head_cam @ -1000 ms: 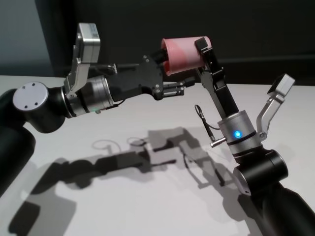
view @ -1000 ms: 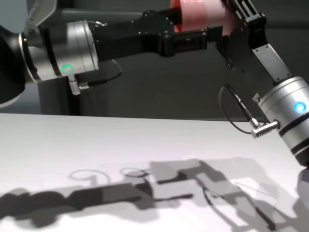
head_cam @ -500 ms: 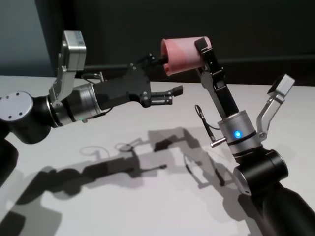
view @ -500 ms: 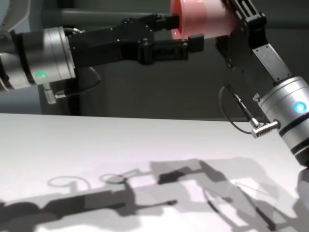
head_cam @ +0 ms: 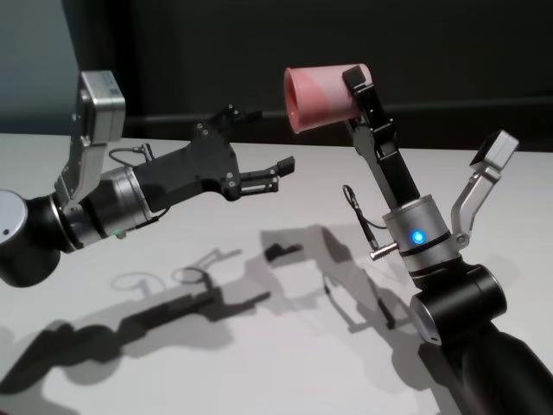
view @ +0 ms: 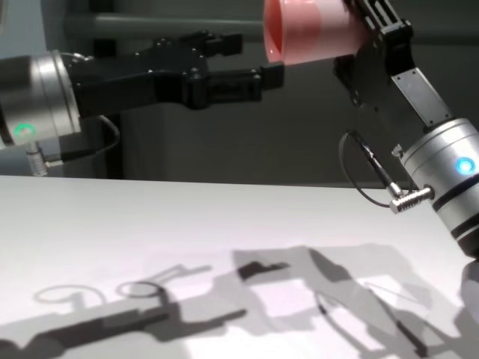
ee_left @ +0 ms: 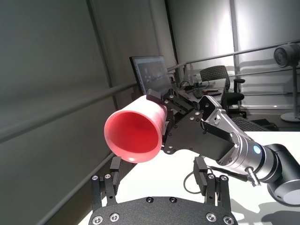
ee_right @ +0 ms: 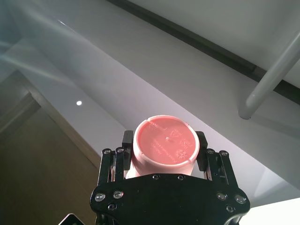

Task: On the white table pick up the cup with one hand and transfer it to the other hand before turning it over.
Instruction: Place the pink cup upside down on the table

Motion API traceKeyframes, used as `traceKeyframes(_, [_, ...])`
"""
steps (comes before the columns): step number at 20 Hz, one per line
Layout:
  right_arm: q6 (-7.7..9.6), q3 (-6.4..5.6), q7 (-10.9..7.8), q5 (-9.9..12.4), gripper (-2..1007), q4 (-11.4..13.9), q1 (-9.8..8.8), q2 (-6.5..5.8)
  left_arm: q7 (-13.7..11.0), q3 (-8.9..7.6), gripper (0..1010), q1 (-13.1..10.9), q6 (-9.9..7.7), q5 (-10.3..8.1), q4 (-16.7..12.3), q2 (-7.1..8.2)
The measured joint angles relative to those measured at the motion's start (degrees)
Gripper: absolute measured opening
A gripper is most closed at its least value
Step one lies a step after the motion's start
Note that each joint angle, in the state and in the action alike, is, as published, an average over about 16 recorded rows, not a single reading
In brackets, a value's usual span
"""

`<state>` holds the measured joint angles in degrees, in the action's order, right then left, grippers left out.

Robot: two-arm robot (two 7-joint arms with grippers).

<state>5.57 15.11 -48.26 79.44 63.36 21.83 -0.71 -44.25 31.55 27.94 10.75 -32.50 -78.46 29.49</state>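
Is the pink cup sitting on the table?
No, the right gripper holds the cup up in the air, above the table.

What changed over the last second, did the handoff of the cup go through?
Yes. The left tool let go of the cup, opened, and drew back toward the robot's left, now clear of it. The right tool kept its grip, holding the cup on its side, high above the white table, unmoved.

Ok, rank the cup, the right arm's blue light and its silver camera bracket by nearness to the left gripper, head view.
1. cup, just up and right of the open left gripper.
2. blue light, lower right.
3. silver camera bracket, far right.
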Motion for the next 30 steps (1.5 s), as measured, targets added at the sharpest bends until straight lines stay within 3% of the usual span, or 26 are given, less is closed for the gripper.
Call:
traceKeyframes(6, [0.0,0.0,0.0,0.0,756,0.0,0.0,0.0,8.5,-3.31,1001,-6.4,-0.68,1.39,-5.4,1.91])
traceKeyframes(11, [0.0,0.0,0.01,0.0,756,0.0,0.0,0.0,15.8,-6.27,1001,-11.7,-0.91,2.86,-8.7,2.13])
traceKeyframes(22, [0.0,0.0,0.01,0.0,756,0.0,0.0,0.0,29.6,-11.11,1001,-21.3,-1.29,7.13,-12.9,0.01])
traceKeyframes(30, [0.0,0.0,0.01,0.0,756,0.0,0.0,0.0,36.9,-14.1,1001,-27.5,-1.61,9.39,-15.1,-2.44])
